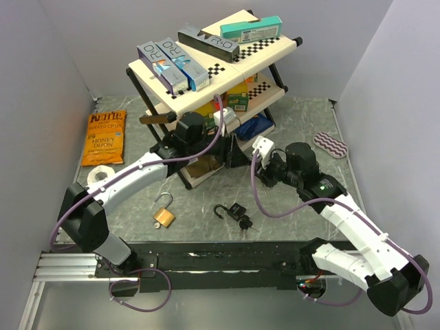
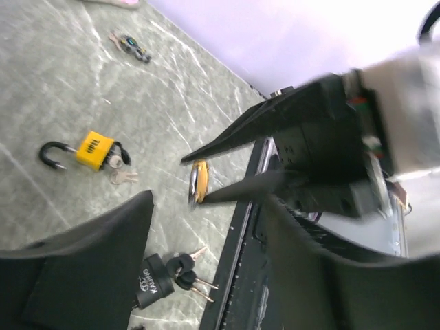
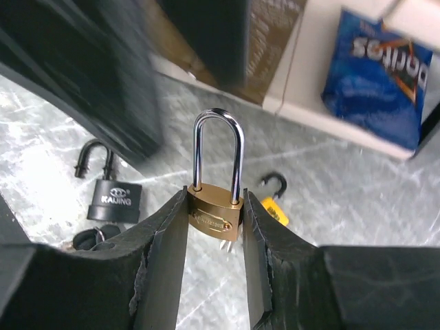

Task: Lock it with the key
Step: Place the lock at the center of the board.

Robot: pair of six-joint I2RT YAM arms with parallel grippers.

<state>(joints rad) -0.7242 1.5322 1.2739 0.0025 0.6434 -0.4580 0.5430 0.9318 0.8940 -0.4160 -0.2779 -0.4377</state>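
Brass padlock (image 3: 216, 218) is sitting clamped in the right gripper (image 3: 214, 199) on the right wrist cam: both fingers are pressing on the body's sides, and the shackle is pointing up with both legs seated. Past it on the worktop (image 3: 357, 206), a black padlock (image 3: 114, 199) is lying shackle-open; a yellow padlock (image 3: 278, 212) is lying further on, also open. Behind, a blue bag (image 3: 375, 62) is sitting on a shelf rack (image 3: 309, 113) board.

Left wrist cam: left gripper (image 2: 210, 199) is standing wide apart, gripping nothing. It's facing the right gripper, which is showing the brass padlock edge-on between its tips. The black padlock is lying with keys (image 2: 189, 271) touching it, close to the worktop's near edge; the yellow padlock is lying further in.

Top cam: both grippers are hovering at the shelf rack's front, mid-worktop; the held lock isn't showing here. A second brass padlock (image 1: 163, 216) is lying shackle-open toward the near-left corner, with the black padlock to its right, by the near edge's middle.
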